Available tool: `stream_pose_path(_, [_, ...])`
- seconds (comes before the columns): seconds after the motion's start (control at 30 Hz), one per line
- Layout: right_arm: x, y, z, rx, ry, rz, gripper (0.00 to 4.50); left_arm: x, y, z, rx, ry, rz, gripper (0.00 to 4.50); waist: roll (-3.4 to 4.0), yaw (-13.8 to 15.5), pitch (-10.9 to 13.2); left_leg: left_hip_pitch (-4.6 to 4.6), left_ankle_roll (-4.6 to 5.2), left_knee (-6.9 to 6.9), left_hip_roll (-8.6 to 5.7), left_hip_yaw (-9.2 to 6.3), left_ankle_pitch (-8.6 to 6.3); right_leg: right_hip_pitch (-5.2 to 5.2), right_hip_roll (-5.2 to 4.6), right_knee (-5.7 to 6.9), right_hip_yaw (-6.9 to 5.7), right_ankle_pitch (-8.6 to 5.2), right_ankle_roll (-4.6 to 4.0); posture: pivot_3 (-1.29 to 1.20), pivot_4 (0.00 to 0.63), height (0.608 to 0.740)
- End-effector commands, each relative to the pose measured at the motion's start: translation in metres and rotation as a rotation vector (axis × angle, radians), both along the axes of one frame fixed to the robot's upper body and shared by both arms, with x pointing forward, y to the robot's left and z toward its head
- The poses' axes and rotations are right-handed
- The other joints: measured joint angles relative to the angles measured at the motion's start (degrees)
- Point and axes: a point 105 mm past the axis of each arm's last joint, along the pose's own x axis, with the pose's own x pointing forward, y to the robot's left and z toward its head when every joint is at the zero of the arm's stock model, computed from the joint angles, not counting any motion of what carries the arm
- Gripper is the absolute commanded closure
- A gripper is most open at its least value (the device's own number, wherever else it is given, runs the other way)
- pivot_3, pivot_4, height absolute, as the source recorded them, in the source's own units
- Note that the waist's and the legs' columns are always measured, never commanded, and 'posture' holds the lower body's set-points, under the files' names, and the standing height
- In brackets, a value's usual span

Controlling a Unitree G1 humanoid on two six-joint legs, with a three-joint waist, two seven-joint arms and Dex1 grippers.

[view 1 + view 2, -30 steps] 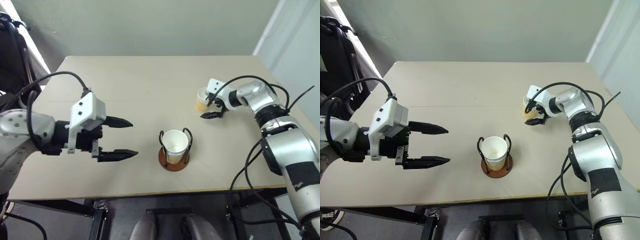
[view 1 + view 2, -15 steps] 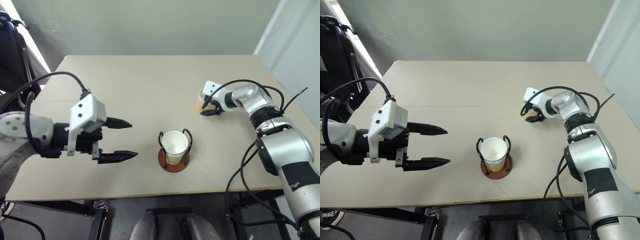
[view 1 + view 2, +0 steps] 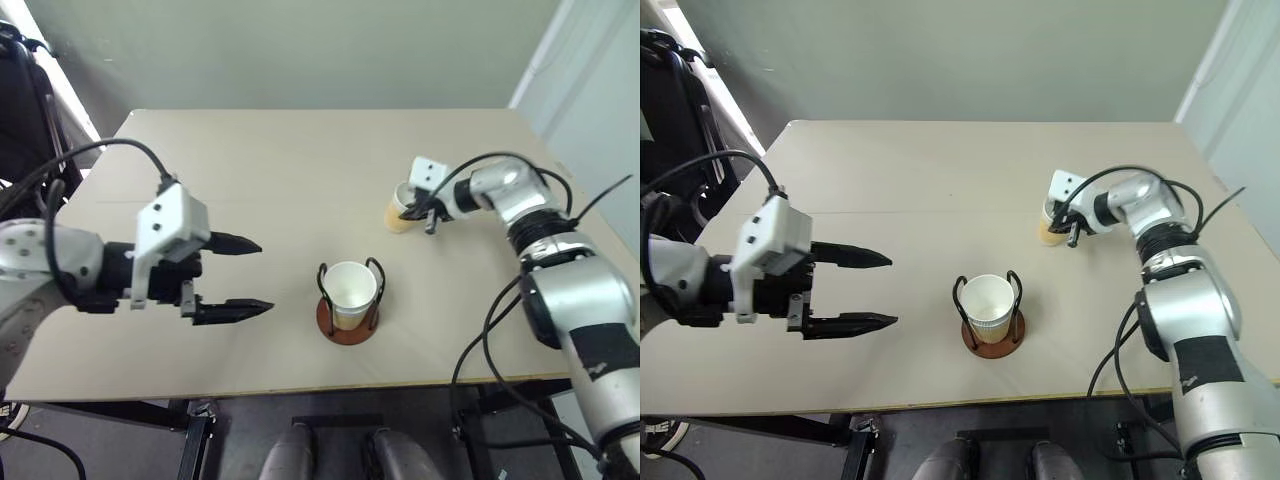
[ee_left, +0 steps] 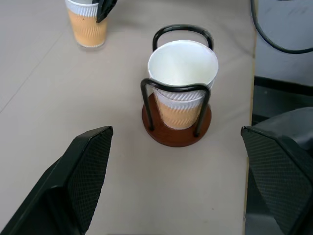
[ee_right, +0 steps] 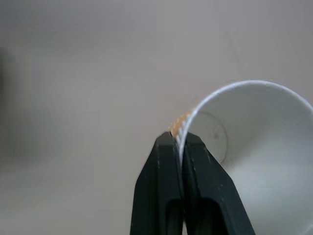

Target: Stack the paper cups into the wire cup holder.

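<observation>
Pinching paper cup (image 5: 244,127) rim: right gripper (image 5: 180,142) jaws closed on wall; left gripper (image 3: 245,275) jaws open.

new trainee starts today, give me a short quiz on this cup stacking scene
1. True or false: the wire cup holder already has a paper cup in it.
2. What does the right gripper pinch?
a) the holder's wire
b) the rim of the second cup
c) nothing
3. Is the left gripper open or shut?

Key: 1 true; 2 b; 3 open.
</observation>
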Motion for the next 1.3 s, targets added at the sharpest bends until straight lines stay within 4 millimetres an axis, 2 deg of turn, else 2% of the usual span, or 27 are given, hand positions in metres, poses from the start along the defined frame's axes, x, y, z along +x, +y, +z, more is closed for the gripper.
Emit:
stream_pose_path(0.03, [-0.042,-0.001,0.071,0.119,-0.101,0.191,4.47,-0.018,0.010,0.047,-0.118,-0.131,-0.035,0.00,-0.01,0.09,-0.02,-0.13,-0.15,-0.01,0.02,-0.01,0.11,-0.08,0.00,-0.05,-0.08,0.00,0.00,0.00,0.150,0.740])
stream_pose_path(0.13, [-0.067,-0.001,0.073,0.117,-0.073,0.250,4.47,-0.030,0.019,0.061,-0.189,-0.130,-0.051,0.00,-0.12,-0.05,-0.07,0.22,-0.62,-0.12,0.13,-0.05,0.39,0.41,0.00,-0.27,-0.26,-0.14,-0.11,0.00,0.150,0.740])
stream_pose_path(0.2, [-0.085,0.003,0.070,0.117,-0.042,0.303,4.47,-0.034,0.026,0.064,-0.216,-0.139,-0.035,0.00,-0.15,-0.28,-0.05,0.80,-0.60,-0.34,0.16,-0.04,0.36,0.98,0.01,-0.45,-0.26,-0.29,-0.17,0.00,0.150,0.740])
stream_pose_path(0.27, [-0.101,0.009,0.068,0.119,-0.008,0.365,4.47,-0.035,0.033,0.067,-0.251,-0.149,-0.015,0.00,-0.10,-0.71,0.01,1.04,-0.12,-0.37,0.16,-0.02,0.08,1.13,0.01,-0.35,-0.23,-0.41,-0.24,0.00,0.150,0.740])
stream_pose_path(0.33, [-0.118,0.018,0.065,0.107,0.019,0.436,4.47,-0.037,0.038,0.063,-0.247,-0.144,0.009,0.00,-0.09,-1.09,0.04,1.16,-0.15,-0.38,0.16,0.00,0.10,1.08,0.02,-0.04,-0.22,-0.44,-0.25,0.00,0.150,0.740])
stream_pose_path(0.47, [-0.137,0.038,0.061,0.086,0.031,0.541,4.47,-0.040,0.054,0.060,-0.224,-0.140,0.082,0.00,-0.14,-1.46,0.03,1.61,-0.18,-0.42,0.31,-0.04,0.22,1.40,0.23,0.17,-0.21,-0.61,-0.55,0.00,0.150,0.740])
stream_pose_path(0.53, [-0.140,0.044,0.058,0.075,0.030,0.561,4.47,-0.040,0.059,0.058,-0.217,-0.138,0.105,0.00,-0.16,-1.58,0.02,1.86,-0.18,-0.41,0.37,-0.06,0.21,1.64,0.32,0.16,-0.20,-0.99,-1.14,0.00,0.150,0.740])
stream_pose_path(0.57, [-0.140,0.047,0.053,0.062,0.030,0.568,4.47,-0.041,0.061,0.056,-0.213,-0.132,0.114,0.00,-0.16,-1.59,0.02,1.88,-0.18,-0.39,0.38,-0.09,0.22,1.67,0.34,0.16,-0.20,-1.00,-1.17,0.00,0.150,0.740])
stream_pose_path(0.67, [-0.140,0.057,0.042,0.041,0.025,0.585,4.47,-0.044,0.062,0.048,-0.212,-0.113,0.128,0.00,-0.19,-1.63,0.00,1.85,-0.19,-0.36,0.37,-0.13,0.22,1.66,0.34,0.15,-0.20,-1.00,-1.18,0.00,0.150,0.740])
stream_pose_path(0.83, [-0.136,0.068,0.034,0.024,0.001,0.587,4.47,-0.049,0.061,0.042,-0.207,-0.106,0.141,0.00,-0.21,-1.45,0.00,1.74,-0.19,-0.35,0.37,-0.13,0.13,1.58,0.33,0.13,-0.20,-0.91,-1.14,0.00,0.150,0.740])
stream_pose_path(0.97, [-0.135,0.071,0.027,0.004,0.004,0.597,4.47,-0.052,0.061,0.040,-0.204,-0.102,0.152,0.00,-0.21,-1.46,0.00,1.71,-0.22,-0.37,0.38,-0.14,0.04,1.54,0.34,0.13,-0.22,-0.75,-0.87,0.00,0.150,0.740])
stream_pose_path(1.07, [-0.135,0.078,0.017,-0.012,0.022,0.614,4.47,-0.054,0.060,0.037,-0.211,-0.090,0.159,0.00,-0.21,-1.50,0.00,1.72,-0.23,-0.38,0.39,-0.13,0.01,1.54,0.36,0.13,-0.22,-0.75,-0.86,0.00,0.150,0.740])
stream_pose_path(1.3, [-0.130,0.078,0.003,-0.056,0.032,0.607,4.47,-0.055,0.057,0.031,-0.215,-0.065,0.163,0.00,-0.22,-1.50,0.01,1.72,-0.24,-0.36,0.43,-0.14,0.02,1.55,0.40,0.13,-0.22,-0.78,-0.93,0.00,0.150,0.740])
